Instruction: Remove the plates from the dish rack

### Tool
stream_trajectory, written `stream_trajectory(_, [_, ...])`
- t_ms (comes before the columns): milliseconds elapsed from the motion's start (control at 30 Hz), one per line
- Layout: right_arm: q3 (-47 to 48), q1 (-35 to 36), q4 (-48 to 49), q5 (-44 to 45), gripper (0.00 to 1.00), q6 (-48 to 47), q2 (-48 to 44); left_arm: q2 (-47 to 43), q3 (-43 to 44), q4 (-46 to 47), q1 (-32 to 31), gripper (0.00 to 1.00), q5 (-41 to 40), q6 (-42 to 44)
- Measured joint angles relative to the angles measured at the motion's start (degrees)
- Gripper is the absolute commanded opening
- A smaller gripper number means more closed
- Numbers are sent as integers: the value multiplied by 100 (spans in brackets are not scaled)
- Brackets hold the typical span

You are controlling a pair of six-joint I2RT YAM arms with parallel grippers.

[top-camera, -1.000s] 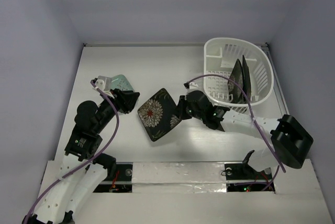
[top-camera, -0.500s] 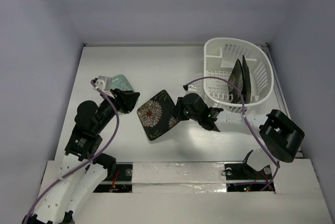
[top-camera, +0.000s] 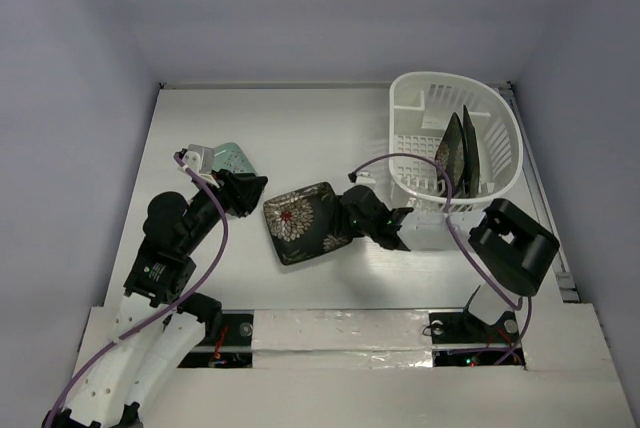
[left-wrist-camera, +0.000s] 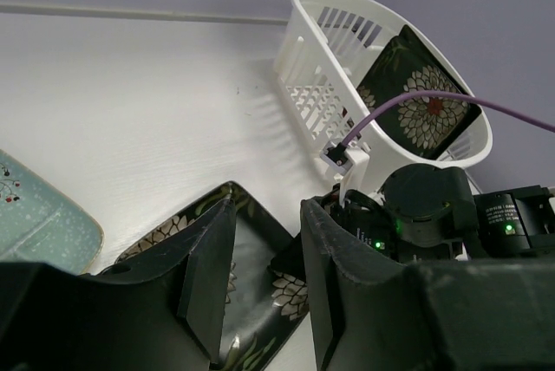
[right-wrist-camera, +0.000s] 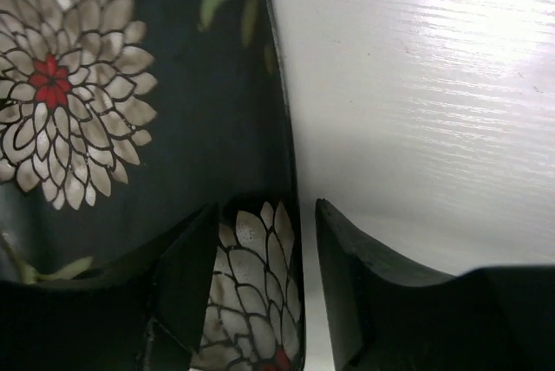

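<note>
A dark plate with a white flower pattern (top-camera: 300,223) lies flat near the middle of the white tabletop (top-camera: 250,118), slightly toward the near edge. The right fingers (right-wrist-camera: 347,276) stand apart at its right rim. One is over the plate and the other over bare tabletop, with the rim between them and not clamped.

Two more dark plates (top-camera: 458,153) stand on edge, side by side, in the right half of the white dish rack (top-camera: 415,98), which sits at the far right corner of the tabletop. From the left wrist, the nearer of these shows a white flower with a red centre. The right arm (top-camera: 515,248) bends just in front of the rack near the right edge. Its purple cable (top-camera: 400,160) loops across the rack's near wall.

A pale mint plate (top-camera: 232,158) lies toward the left edge, about halfway back. The left fingers (left-wrist-camera: 204,276) hover just beside it, between it and the flat dark plate, parted with nothing between them.

The far left corner and the strip along the far edge are bare. Pale walls (top-camera: 80,98) close in the left, far and right sides.
</note>
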Motion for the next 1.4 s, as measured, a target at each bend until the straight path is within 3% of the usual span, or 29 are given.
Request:
stream_trajectory(200, [151,122,-328,232,70,-92,-57,4,0,0,0,33,2,2])
stream_trajectory(333, [273,212,-833,479,67,-221,-459,2,0,0,0,33,2,2])
stream_trajectory(433, [420,256,-1228,743,16,-367,-1143,2,0,0,0,33,2,2])
stream_trajectory(467, [483,264,-1366,870,5,-402,-1453,2,0,0,0,33,2,2])
stream_trajectory(500, [560,275,-1493,1043,0,-428,-1744,2,0,0,0,33,2,2])
stream_trajectory(700, [1198,42,-2382,2474,0,-608,-3237,-26,0,-2,-4,33,0,0])
stream_trajectory(967, [1309,-1445,-3600,3228,0,-826,-4002,-105,0,-4,-13,33,0,2])
stream_trajectory(1067, [1309,-1768,-3851,3224,15,-927,-4079,-122,0,-4,-13,33,0,2])
stream_trajectory(1100, [1309,-1832,-3906,3220,26,-953,-4076,-125,0,-4,-13,33,0,2])
stream_trajectory(1200, [1307,-2013,-4046,3145,40,-1032,-4035,-127,0,-7,-13,33,0,2])
stream_trajectory(1400, [1196,-2369,-4046,2822,42,-1187,-3991,-131,0,-7,-13,33,0,2])
